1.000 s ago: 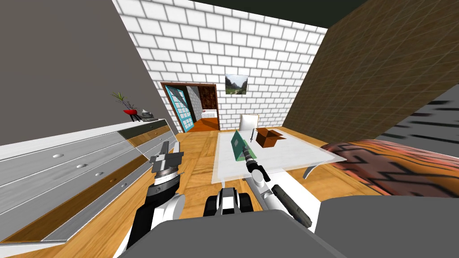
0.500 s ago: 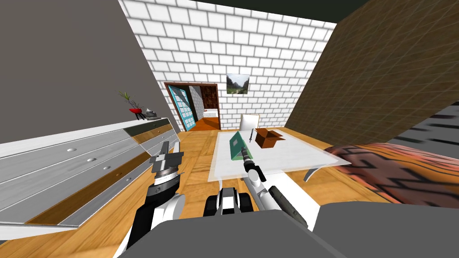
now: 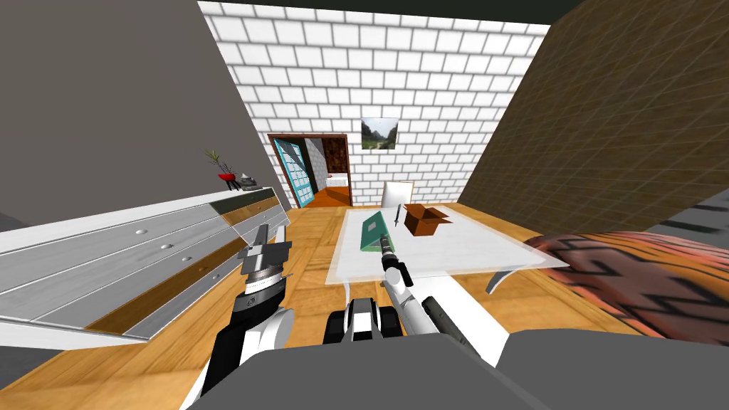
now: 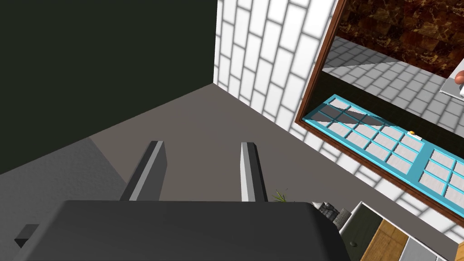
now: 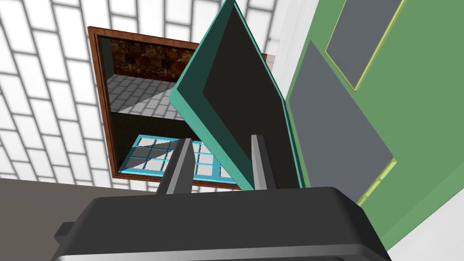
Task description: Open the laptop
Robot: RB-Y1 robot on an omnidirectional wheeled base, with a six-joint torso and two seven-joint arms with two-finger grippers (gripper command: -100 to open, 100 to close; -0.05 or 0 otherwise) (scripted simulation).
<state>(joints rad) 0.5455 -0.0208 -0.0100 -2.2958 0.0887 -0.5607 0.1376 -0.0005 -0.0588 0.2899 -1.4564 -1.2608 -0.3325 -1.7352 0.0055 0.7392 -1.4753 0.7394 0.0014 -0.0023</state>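
Two grippers, both with fingers (image 4: 248, 172) parted. Nearest, left gripper (image 3: 265, 249) raised at left, empty, well apart from white flat-topped table (image 3: 463, 253). Ahead, right gripper (image 5: 221, 138) astride edge of half-raised teal, dark-faced lid (image 5: 235, 90) of green laptop (image 3: 371, 233) lying on that table; not pinching. Hinge seemingly running away along fingers; calls for sideways swing of lid off green base (image 5: 408, 90).

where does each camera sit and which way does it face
Head view: on the head, looking down and forward at the green laptop on the white rectangular table; left gripper and right gripper show.
Left wrist view: on the left hand, facing a grey wall and the blue-paned door past its open fingers.
Right wrist view: on the right hand, close to the laptop's raised dark-screened lid; its fingers show.
Shared: both wrist views see that door.
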